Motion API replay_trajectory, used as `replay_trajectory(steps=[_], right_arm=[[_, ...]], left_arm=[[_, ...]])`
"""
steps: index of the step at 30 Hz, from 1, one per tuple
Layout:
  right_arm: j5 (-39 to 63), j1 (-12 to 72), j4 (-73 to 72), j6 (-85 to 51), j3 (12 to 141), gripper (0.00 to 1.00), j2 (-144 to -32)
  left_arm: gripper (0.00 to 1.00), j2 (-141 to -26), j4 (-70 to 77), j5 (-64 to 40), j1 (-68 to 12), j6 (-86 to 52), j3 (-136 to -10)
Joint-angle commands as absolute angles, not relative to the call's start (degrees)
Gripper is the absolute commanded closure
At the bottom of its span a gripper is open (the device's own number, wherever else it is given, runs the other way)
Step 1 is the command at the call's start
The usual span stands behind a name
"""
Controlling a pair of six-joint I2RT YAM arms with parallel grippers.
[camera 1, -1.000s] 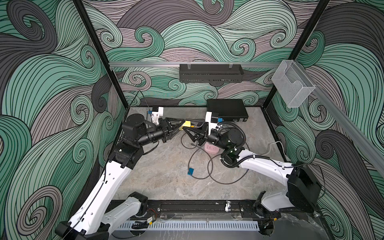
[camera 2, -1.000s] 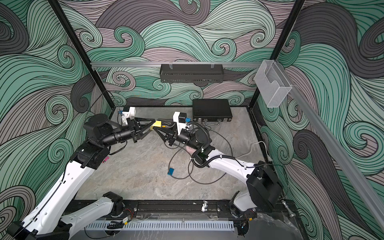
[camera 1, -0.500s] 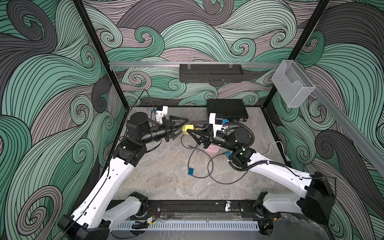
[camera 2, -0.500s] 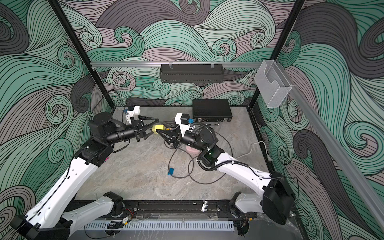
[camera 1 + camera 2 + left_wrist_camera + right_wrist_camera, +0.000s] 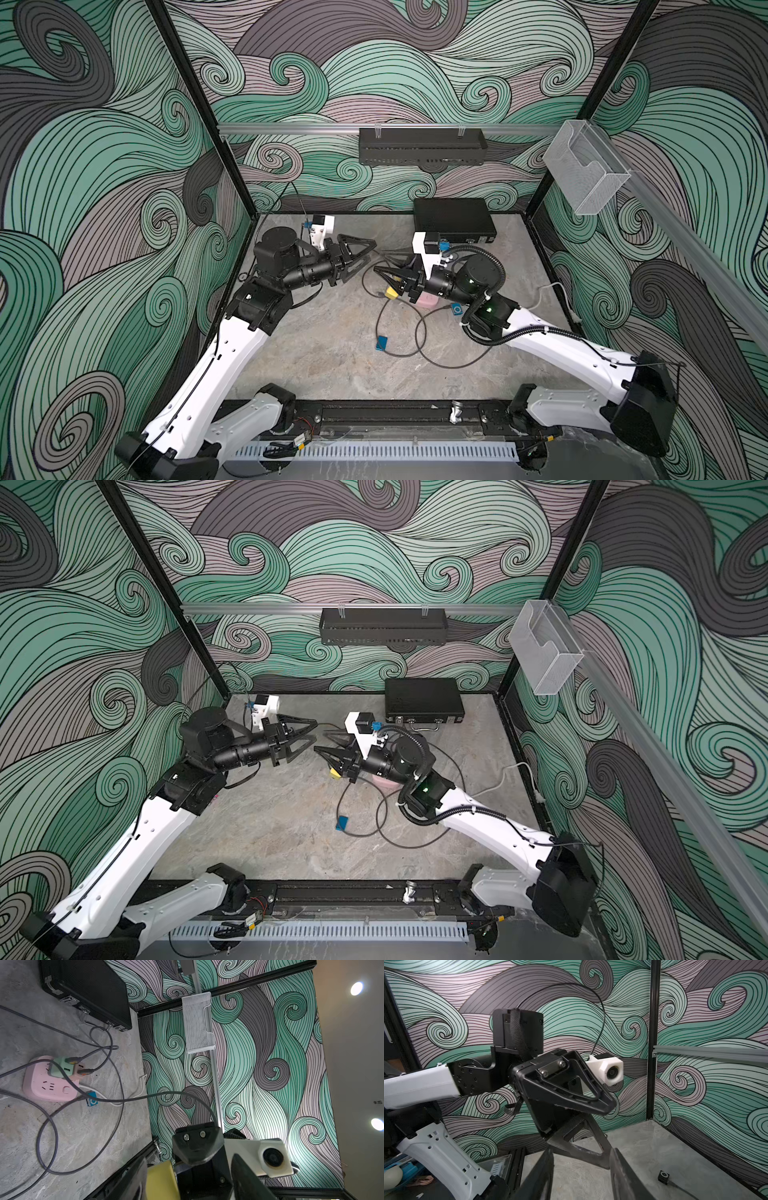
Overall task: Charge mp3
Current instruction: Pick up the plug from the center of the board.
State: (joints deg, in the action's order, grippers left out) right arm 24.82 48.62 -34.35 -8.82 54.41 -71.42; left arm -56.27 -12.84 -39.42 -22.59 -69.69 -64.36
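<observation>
A small yellow block (image 5: pixel 390 293) (image 5: pixel 162 1182) hangs just under my right gripper (image 5: pixel 380 262). It hangs from that gripper's jaws, clear of the table. My left gripper (image 5: pixel 371 250) is open and faces the right one tip to tip, a short way apart. In the right wrist view the right gripper (image 5: pixel 582 1150) is part open, with bare table between its fingers. A blue mp3 (image 5: pixel 456 309) (image 5: pixel 91 1099) lies by the strip with a grey cable at it.
A green charger cube (image 5: pixel 60 1068) with two plugs sits in the strip. Grey cable loops (image 5: pixel 399 353) cover the middle, one ending at a blue square (image 5: pixel 382 344). A black case (image 5: pixel 453 218) lies at the back. A small black player (image 5: pixel 663 1176) lies near the far left corner.
My left gripper has opened and let go of the yellow block. The block has gone down from between the fingertips to under the right gripper. The right arm has swung a little to the right.
</observation>
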Motion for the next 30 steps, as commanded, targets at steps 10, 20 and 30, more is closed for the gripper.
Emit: replay_trajectory(steps=[10,20,30], right_arm=[[18.1,48.4,-38.8,-8.5,58.9,1.00,-71.0],[19.2,48.4,-41.8,-12.0,61.1,1.00,-75.2],[19.0,48.9,-40.8,-12.0,62.0,1.00,-76.4]], left_arm=[[0.34,-52.5,-2.0,-37.4,-24.4,-80.7,-45.8],[0.32,-42.1,10.7,-20.9,-26.7,-92.9,-35.0],[0.28,-46.8,19.6,-17.6,-29.9,-95.5,-36.8]])
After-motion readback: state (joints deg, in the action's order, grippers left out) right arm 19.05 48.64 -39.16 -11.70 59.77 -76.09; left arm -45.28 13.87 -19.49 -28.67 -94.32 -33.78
